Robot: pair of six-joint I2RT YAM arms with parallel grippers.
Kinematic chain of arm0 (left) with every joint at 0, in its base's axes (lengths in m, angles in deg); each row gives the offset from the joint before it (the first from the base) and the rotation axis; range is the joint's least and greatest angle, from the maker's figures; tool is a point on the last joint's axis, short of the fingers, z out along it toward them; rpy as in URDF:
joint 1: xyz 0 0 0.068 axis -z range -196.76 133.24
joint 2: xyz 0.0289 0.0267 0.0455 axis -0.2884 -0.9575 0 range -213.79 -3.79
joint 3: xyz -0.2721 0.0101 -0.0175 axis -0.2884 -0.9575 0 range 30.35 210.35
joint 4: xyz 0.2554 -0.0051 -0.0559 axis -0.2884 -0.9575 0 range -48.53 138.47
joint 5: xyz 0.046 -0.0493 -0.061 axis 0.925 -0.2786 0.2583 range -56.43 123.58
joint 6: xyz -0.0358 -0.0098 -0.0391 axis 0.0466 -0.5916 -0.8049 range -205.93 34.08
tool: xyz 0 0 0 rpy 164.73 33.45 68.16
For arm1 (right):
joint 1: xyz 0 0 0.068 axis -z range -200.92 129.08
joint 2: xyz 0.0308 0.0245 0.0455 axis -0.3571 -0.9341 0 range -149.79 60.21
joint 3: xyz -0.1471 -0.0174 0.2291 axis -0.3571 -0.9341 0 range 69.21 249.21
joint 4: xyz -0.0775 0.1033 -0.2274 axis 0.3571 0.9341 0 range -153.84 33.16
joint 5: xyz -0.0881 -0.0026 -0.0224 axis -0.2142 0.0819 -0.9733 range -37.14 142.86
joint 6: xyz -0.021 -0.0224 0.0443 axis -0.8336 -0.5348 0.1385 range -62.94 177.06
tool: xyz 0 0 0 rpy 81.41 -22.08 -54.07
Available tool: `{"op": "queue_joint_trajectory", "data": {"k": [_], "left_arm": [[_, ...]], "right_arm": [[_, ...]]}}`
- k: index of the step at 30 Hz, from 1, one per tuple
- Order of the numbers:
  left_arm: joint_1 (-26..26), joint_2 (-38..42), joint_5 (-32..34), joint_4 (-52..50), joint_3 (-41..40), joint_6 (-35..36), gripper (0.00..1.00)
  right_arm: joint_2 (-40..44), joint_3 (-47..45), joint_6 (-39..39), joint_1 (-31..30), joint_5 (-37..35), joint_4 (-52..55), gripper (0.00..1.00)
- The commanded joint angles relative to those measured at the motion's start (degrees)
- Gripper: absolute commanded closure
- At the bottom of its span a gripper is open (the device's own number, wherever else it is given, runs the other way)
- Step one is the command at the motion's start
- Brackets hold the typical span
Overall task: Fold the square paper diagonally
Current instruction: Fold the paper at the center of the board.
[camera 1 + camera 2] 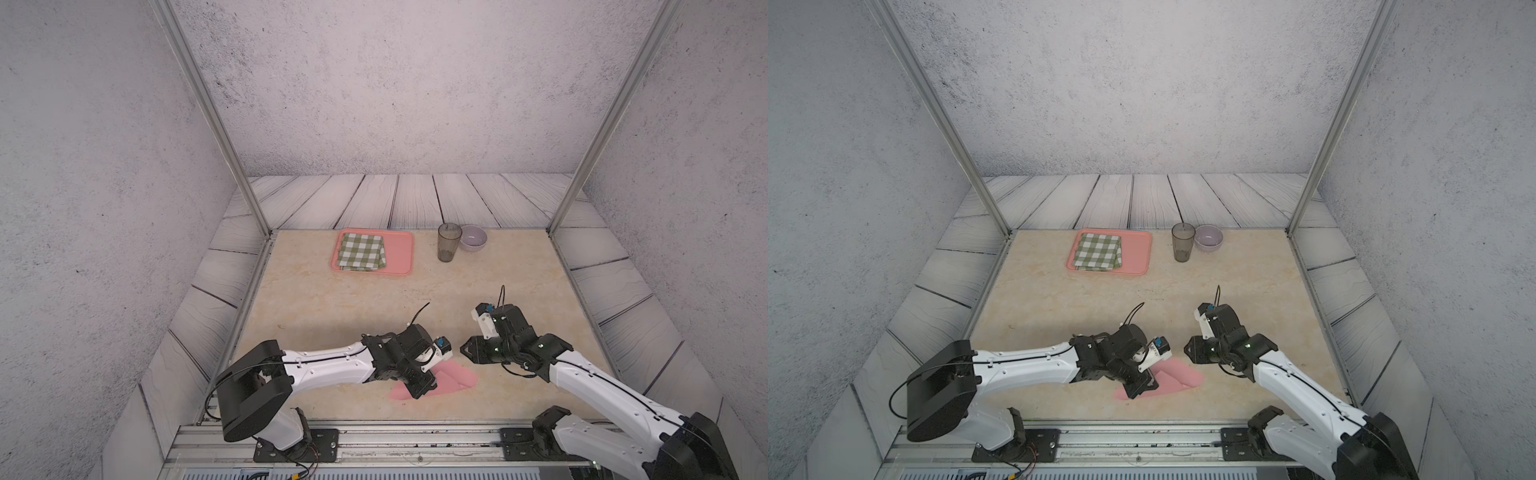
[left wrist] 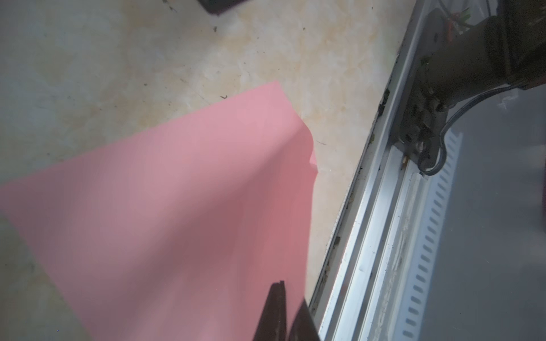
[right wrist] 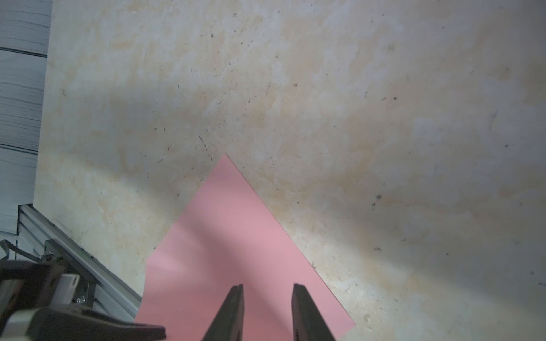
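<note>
Pink paper on table, well apart from tray, on its near side. Left claw pressed together, pinching paper edge, middle humped up. Right claw spread above paper, holding nothing. Fold looks begun; corners not yet matched, crease left to press.

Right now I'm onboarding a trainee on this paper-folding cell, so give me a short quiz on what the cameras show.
1. True or false: the right gripper is shut on the pink paper.
2. What lies on the tray? A checked cloth; B cup; C bowl.
3. Which gripper pinches the paper?
Key: 1 false, its jaws stand apart; 2 A; 3 left gripper.
</note>
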State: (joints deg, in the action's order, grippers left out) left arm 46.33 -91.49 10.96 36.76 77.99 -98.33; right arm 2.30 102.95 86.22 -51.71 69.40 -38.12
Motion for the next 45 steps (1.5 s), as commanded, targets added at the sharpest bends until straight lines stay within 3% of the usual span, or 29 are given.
{"op": "queue_joint_trajectory", "data": {"k": [1,7,9,12,15,19,32,45], "left_arm": [[-0.22,-2.23,1.68,2.84,-0.29,-0.84,0.95],[-0.37,-4.09,0.89,6.35,-0.44,-2.2,0.95],[-0.42,-4.19,0.26,6.44,-0.35,-2.19,0.95],[-0.36,-3.82,0.18,5.98,-0.85,-2.11,0.95],[-0.42,-2.36,0.28,5.77,-2.03,-2.02,0.95],[-0.42,-0.32,1.01,4.58,-2.31,-1.14,0.95],[-0.66,-0.92,1.25,2.82,0.7,1.02,0.97],[-3.4,-0.89,1.79,1.39,1.66,2.66,0.97]], "right_arm": [[1.48,1.35,-2.91,0.13,3.5,0.65,0.67],[8.29,-2.14,-4.21,0.06,9.85,0.7,0.52],[9.47,-3.38,-3.28,0.03,8.72,0.8,0.51],[7.82,-3.93,-2.15,0.07,7.29,-0.57,0.58],[1.31,-1.5,-2.19,0.03,7.21,-1.91,0.71],[-9.91,2.64,-3.5,-0.03,12.33,-4.0,0.81],[-22.6,4.42,-5.76,-1.89,12.28,-8.34,0.82],[-26.42,3.4,-6.23,-2.26,8.7,-7.27,0.92]]}}
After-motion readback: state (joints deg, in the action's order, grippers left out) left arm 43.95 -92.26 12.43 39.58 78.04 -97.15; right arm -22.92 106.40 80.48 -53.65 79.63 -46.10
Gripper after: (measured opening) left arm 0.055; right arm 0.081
